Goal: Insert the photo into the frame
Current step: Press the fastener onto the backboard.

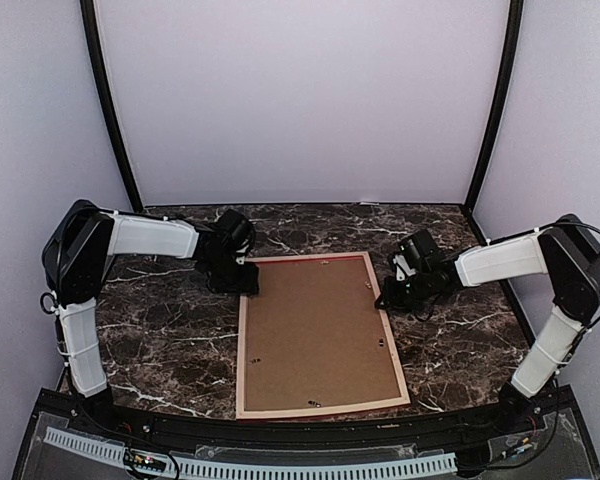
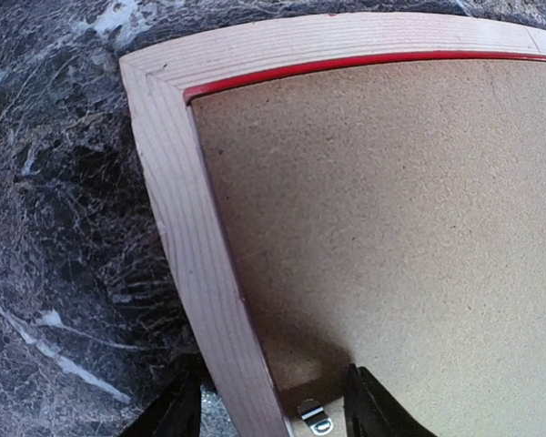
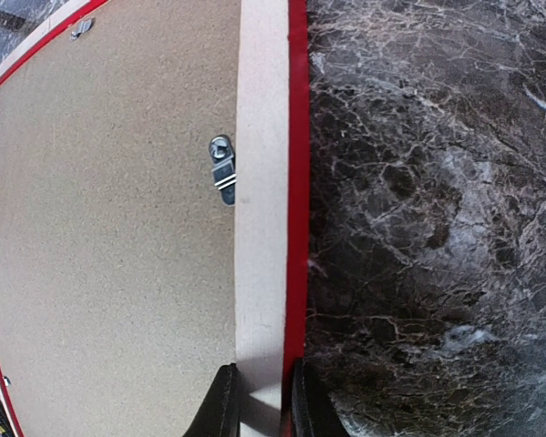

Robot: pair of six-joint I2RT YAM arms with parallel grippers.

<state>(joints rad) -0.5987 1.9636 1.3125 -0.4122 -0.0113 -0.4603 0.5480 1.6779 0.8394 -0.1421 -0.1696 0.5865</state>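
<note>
Dark marble table (image 1: 170, 330) w/ white veins is seen under both arms, & pale walls (image 1: 300, 100) are set round it. The frame (image 1: 242, 345) is laid flat near the middle of the table. It is turned face down, so its pale wood back is up. A thin red edge (image 3: 297, 182) is seen along the rail. A brown backing board (image 1: 315, 335) is set inside the frame & fills it. Small metal clips (image 3: 223, 168) are fixed at the board's edge, right next to the rails.

The L gripper (image 1: 238, 278) is placed at the far left corner of the frame. In the L wrist view its fingers (image 2: 175, 411) are spread wide, one on the table side & one over the board, w/ the left rail between them. A little gap is seen on each side, so the rail is not gripped.

The R gripper (image 1: 390, 298) is set on the right rail, nearer the far end than the near end. In the R wrist view its fingers (image 3: 220, 405) are pulled in narrow & the rail is pinched between them. One finger is on the board side & one on the red outer side.
</note>
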